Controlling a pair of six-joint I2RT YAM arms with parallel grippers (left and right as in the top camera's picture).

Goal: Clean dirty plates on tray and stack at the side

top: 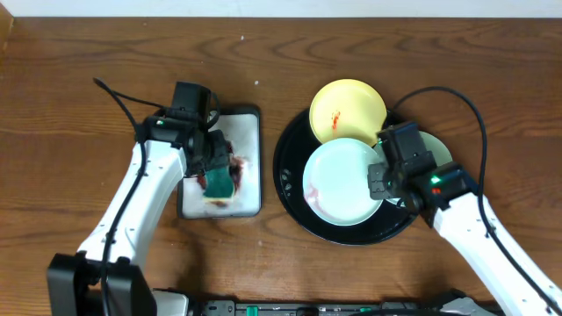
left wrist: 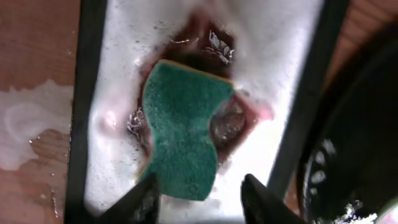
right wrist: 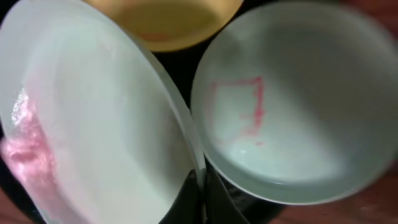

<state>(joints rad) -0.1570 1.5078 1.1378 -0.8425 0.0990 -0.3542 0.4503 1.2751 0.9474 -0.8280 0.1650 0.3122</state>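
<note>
Closest to my right wrist lens are the two dark fingers [right wrist: 186,202] of my right claw [right wrist: 200,186], pressed together on the rim of the pink-smeared plate [right wrist: 106,124] — a pale mint-blue one with a wet pink streak down its left side. That rim crosses in front of the red-marked plate [right wrist: 298,106], the other mint-blue one, which has a thin red square outline drawn in sauce on its floor. Beyond both sits the yellow plate [right wrist: 168,22], with a faint orange smear just showing.

From overhead all three plates are on the black tray [top: 285,162]. The one I grip covers the tray's middle, the yellow one sits at the far edge with a red-orange spot in it, and the red-marked one is at the right side, mostly hidden beneath my right arm.

My left claw [left wrist: 199,186] hangs over the small tray [top: 253,118], which lies on the table [top: 70,88] just left of the black tray. Its jaws stand parted, gripping nothing. The teal sponge [left wrist: 183,137] lies in white foam ringed with a reddish stain, its near end between my two fingertips — one tip is at its edge, the other is clear of it. A soapy puddle [left wrist: 28,121] sits on the wood beside the small tray.
</note>
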